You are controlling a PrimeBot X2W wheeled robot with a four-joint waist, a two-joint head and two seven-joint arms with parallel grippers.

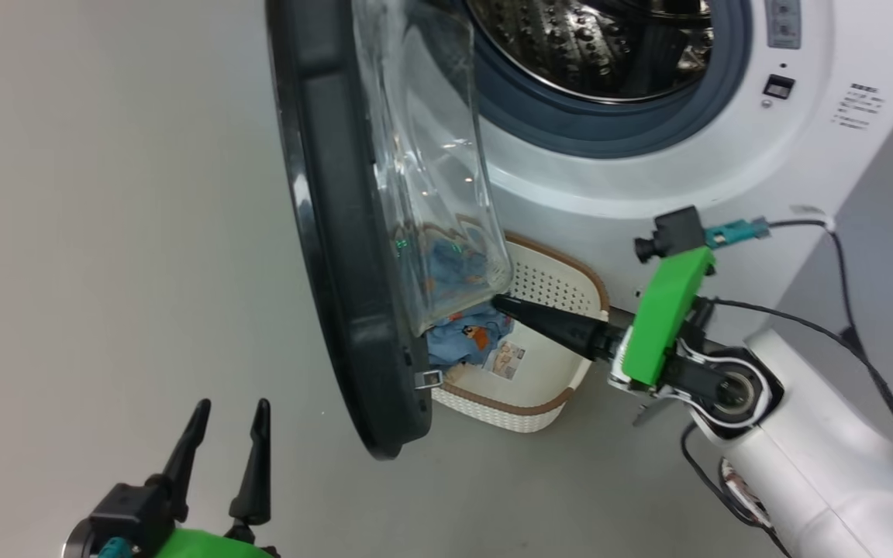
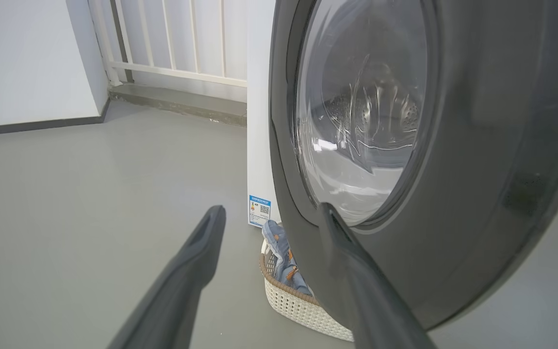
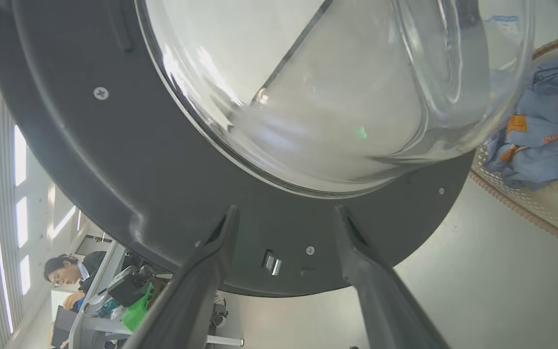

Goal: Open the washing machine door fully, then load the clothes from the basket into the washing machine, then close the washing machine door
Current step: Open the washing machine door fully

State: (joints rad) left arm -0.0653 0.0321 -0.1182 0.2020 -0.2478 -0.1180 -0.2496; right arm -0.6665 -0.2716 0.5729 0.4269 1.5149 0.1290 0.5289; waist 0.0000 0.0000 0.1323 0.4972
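Plainly the washing machine door (image 1: 338, 256) stands swung out but not fully back. The right pincer (image 3: 284, 212), jaws apart and empty, sits close to its inner face below the glass bowl (image 3: 337, 97), placed, I'd judge, to push it wider. The left pincer (image 1: 231, 411) hovers open and empty outside. Behind the door, the basket (image 1: 563, 287) of clothes (image 1: 466, 337) sits on the floor before the washing machine (image 1: 725, 155), half blocked by the door.
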